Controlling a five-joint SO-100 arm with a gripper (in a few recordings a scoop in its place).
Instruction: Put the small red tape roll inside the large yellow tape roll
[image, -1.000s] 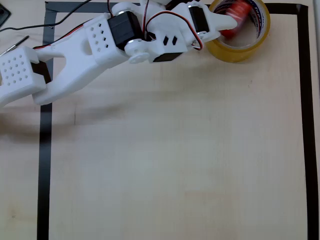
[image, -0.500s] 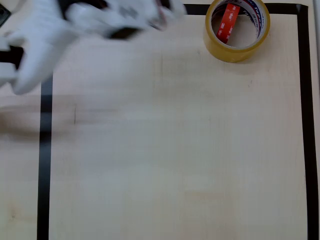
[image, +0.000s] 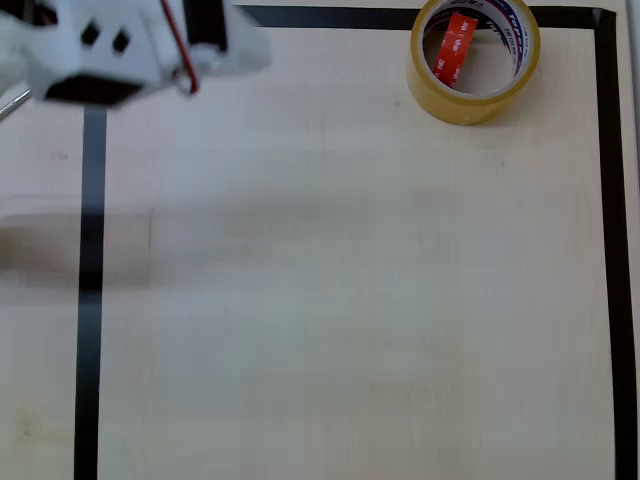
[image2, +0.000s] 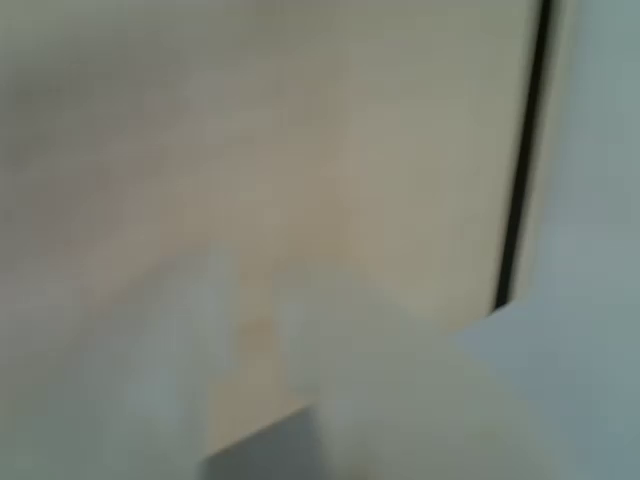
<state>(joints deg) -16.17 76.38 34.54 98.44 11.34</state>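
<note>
From overhead I see the small red tape roll (image: 455, 47) standing tilted inside the large yellow tape roll (image: 474, 62), upper right. The blurred wrist view shows the jaws; I cannot tell their state.

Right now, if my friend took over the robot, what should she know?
Gripper: blurred in the wrist view, nothing seen between the jaws; whether they are open or shut cannot be told. The arm is at the top left of the overhead view, apart from the rolls.
Small red tape roll: standing on edge inside the large yellow tape roll, at the top right of the table.
Done: red roll is inside the yellow one.
Left: seemingly nothing but parking the arm.
</note>
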